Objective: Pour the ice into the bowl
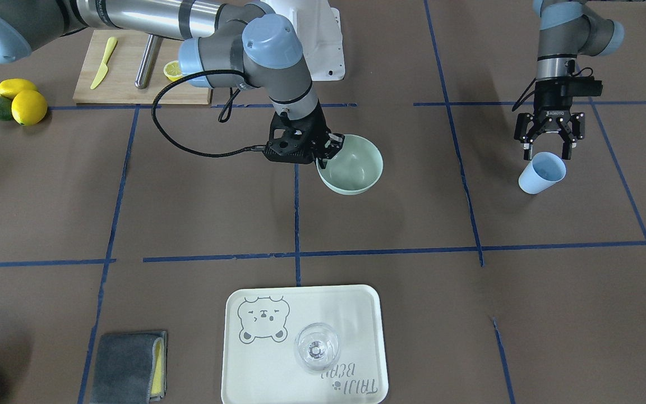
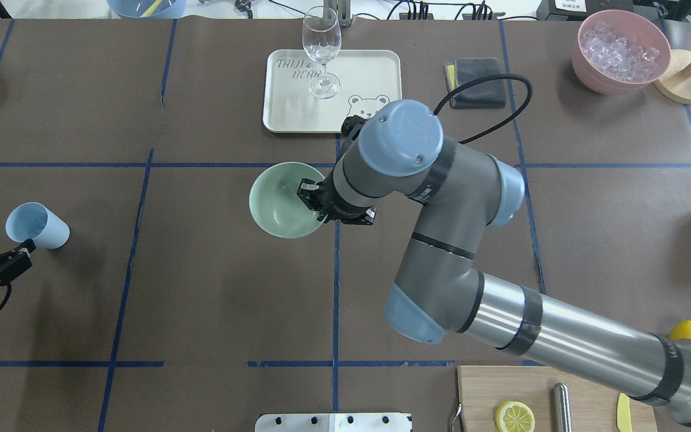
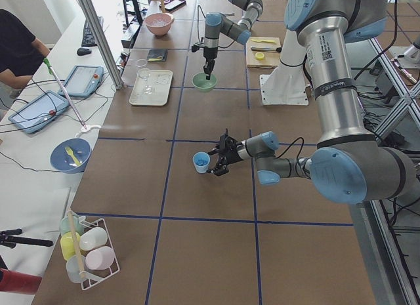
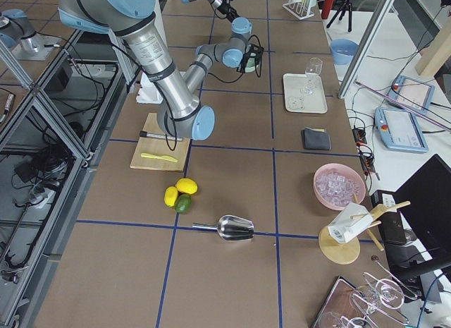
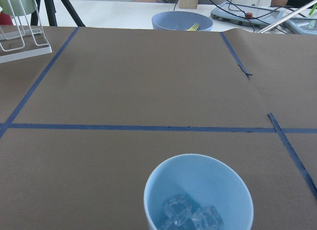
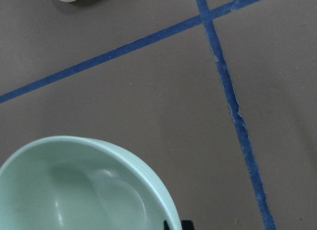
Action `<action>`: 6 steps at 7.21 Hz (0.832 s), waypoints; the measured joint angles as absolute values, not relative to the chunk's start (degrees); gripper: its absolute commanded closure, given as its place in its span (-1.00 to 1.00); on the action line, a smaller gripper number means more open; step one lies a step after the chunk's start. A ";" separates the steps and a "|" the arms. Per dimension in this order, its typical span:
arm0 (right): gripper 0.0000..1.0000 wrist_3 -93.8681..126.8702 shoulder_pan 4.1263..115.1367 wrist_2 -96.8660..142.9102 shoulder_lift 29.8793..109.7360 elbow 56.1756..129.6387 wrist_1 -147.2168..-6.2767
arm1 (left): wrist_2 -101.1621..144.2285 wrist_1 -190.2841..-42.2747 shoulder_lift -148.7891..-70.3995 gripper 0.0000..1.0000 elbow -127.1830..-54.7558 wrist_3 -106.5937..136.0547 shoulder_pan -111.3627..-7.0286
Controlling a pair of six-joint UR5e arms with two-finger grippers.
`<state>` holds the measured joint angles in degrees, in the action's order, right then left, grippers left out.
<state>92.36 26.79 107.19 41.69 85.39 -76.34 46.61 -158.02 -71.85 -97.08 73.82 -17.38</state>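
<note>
The pale mint-green bowl [image 1: 354, 165] is held up over the table's middle and looks empty; it also shows in the overhead view [image 2: 279, 201] and the right wrist view [image 6: 74, 190]. My right gripper [image 1: 328, 151] is shut on the bowl's rim on the robot's right side. The light blue cup [image 1: 541, 173] stands upright on the table at the robot's left. Its ice [image 5: 190, 215], a few clear cubes, lies in the cup's bottom [image 5: 198, 195]. My left gripper [image 1: 547, 151] is open and empty, just behind the cup on the robot's side, apart from it.
A cream tray [image 2: 375, 72] with a clear wine glass [image 2: 321, 51] lies beyond the bowl. A pink container of ice [image 2: 618, 48] and a grey cloth [image 2: 477, 81] are at the far right. A cutting board [image 1: 132, 73], lemons [image 1: 26, 104] and an avocado sit near the robot.
</note>
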 measured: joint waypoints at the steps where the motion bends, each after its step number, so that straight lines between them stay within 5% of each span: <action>1: 1.00 92.54 26.11 106.54 41.32 84.60 -76.28 | 43.98 -157.30 -73.74 -0.99 -94.98 73.81 -17.32; 4: 1.00 92.87 24.81 104.84 41.02 83.68 -76.18 | 39.39 -157.39 -77.31 -0.97 -90.16 73.59 -17.24; 5: 1.00 92.89 24.52 104.34 40.90 83.35 -76.14 | 39.02 -157.46 -77.91 -0.78 -89.75 73.55 -17.23; 6: 1.00 92.90 24.32 104.11 40.79 83.11 -76.13 | 38.91 -157.51 -78.29 -0.02 -89.37 73.51 -17.23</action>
